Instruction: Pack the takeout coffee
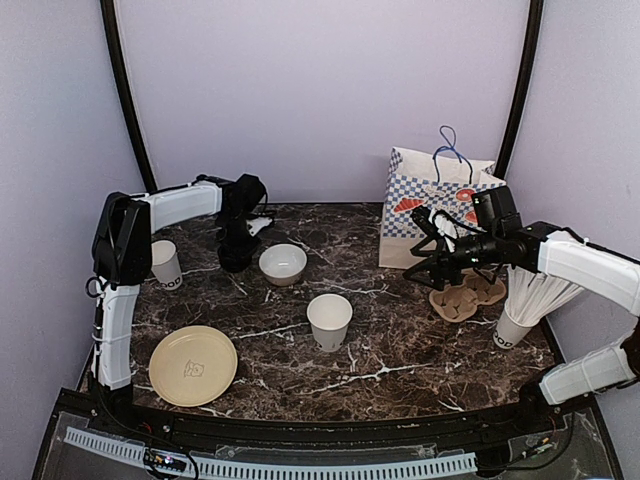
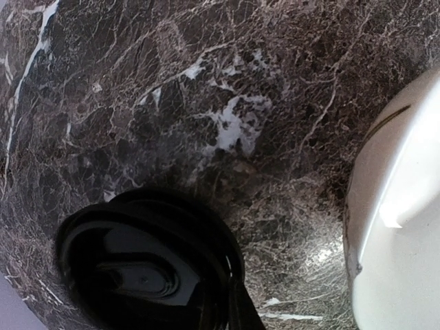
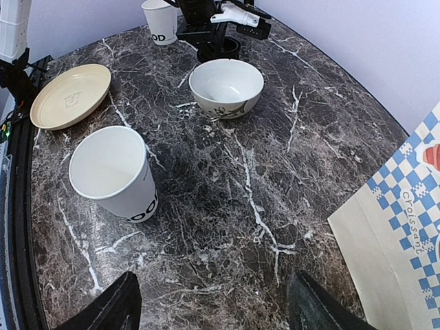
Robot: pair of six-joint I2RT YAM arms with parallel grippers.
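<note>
**Left gripper over the black lid, right gripper wide open by the bag**

In the overhead view the left gripper (image 1: pixel 238 240) is in the upper left of the frame, pointing down onto a black lid (image 1: pixel 237 260) on the marbled surface (image 1: pixel 400 350). The gripper hides whatever is under the lid. The left wrist camera shows the lid (image 2: pixel 144 268) at the lower left of its frame. None of the views shows whether the fingers are clamped on the lid or only close to it, so I cannot tell.

The white bowl (image 1: pixel 283 263) is just beside the lid, towards the middle of the frame. One open paper cup (image 1: pixel 165 263) stands at the left edge, near the lid. A second open cup (image 1: pixel 329 320) stands upright in the centre, well apart from both. A tan plate (image 1: pixel 193 365) lies at the lower left.

The right gripper (image 1: pixel 432 250) is at the right of the frame, in front of the checked paper bag (image 1: pixel 420 200) and above a cardboard cup carrier (image 1: pixel 465 298). Its own camera shows the fingers (image 3: pixel 117 306) spread wide with only bare surface between them. A cup filled with white sticks (image 1: pixel 515 325) stands at the far right.
</note>
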